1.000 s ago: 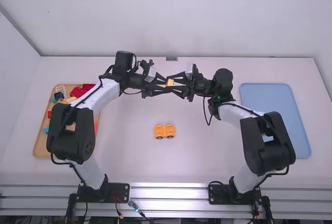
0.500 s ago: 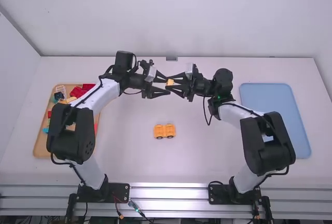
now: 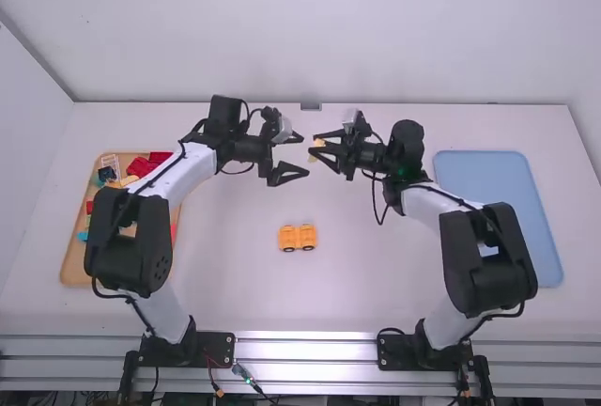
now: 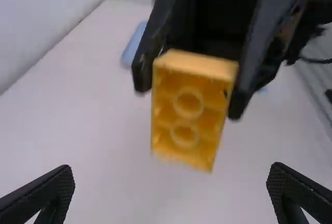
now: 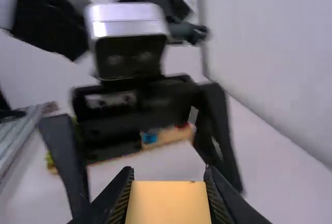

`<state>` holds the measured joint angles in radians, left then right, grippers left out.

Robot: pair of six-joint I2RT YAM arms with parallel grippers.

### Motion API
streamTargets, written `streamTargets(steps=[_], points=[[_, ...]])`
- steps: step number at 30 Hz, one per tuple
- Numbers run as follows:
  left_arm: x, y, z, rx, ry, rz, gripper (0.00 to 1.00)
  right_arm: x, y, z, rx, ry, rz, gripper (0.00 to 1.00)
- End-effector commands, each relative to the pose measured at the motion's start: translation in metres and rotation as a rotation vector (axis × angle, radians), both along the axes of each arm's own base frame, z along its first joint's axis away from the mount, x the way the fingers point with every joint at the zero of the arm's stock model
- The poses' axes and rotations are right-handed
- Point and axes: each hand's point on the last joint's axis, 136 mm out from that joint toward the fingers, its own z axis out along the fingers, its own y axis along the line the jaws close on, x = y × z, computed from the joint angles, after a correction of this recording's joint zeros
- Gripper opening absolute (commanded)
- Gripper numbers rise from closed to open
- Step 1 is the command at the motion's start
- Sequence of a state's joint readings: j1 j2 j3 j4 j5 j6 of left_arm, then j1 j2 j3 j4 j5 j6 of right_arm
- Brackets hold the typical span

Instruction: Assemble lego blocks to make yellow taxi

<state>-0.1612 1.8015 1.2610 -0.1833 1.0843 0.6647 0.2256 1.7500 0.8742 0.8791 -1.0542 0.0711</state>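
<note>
High over the table's middle, my left gripper (image 3: 299,155) stands open with nothing between its fingers; in the left wrist view the left gripper (image 4: 171,195) has its fingers wide apart. Facing it, my right gripper (image 3: 315,149) is shut on a yellow-orange block (image 3: 317,146). From the left wrist, the block (image 4: 188,111) shows a hollow underside with round tubes. The right wrist view has the block (image 5: 168,203) between the fingers of the right gripper (image 5: 168,193). Nearer the bases, an orange-yellow car body (image 3: 298,238) with dark wheels rests on the table.
At the left, a wooden tray (image 3: 77,270) holds red, blue, green and other blocks, partly behind the left arm. A blue tray (image 3: 507,209) lies at the right, its near-left part behind the right arm. A wall borders the table's far edge.
The left gripper has come off the block and opened wider. The right gripper keeps the block, and has tilted and moved slightly right, leaving a gap between the two grippers.
</note>
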Motion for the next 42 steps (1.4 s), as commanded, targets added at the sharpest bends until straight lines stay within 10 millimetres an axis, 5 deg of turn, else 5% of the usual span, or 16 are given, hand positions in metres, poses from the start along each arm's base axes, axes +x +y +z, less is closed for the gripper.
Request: streamTargets(steps=[1,6,11,16,24,34,42], points=[[0.023,0.023,-0.026,0.168,0.032,0.187,0.99,0.031,-0.014,0.001,-0.051,-0.029,-0.173,0.27],[0.039,0.05,-0.042,0.28,0.03,0.311,0.99,0.043,-0.038,-0.017,-0.249,0.03,-0.387,0.24],[0.048,0.064,-0.045,0.318,0.024,0.367,0.99,0.025,-0.049,-0.034,-0.627,0.019,-0.377,0.19],[0.053,0.068,-0.044,0.329,0.003,0.388,0.99,-0.006,-0.051,-0.058,-0.993,0.015,-0.202,0.13],[0.069,0.098,-0.051,0.438,0.021,0.573,0.99,-0.057,-0.064,-0.143,-1.403,0.096,0.139,0.02],[0.076,0.152,-0.037,0.42,0.069,0.734,0.99,-0.087,-0.064,-0.194,-1.492,0.21,0.315,0.0],[0.069,0.182,-0.023,0.247,0.129,0.697,0.99,-0.102,-0.052,-0.197,-1.402,0.277,0.374,0.02]])
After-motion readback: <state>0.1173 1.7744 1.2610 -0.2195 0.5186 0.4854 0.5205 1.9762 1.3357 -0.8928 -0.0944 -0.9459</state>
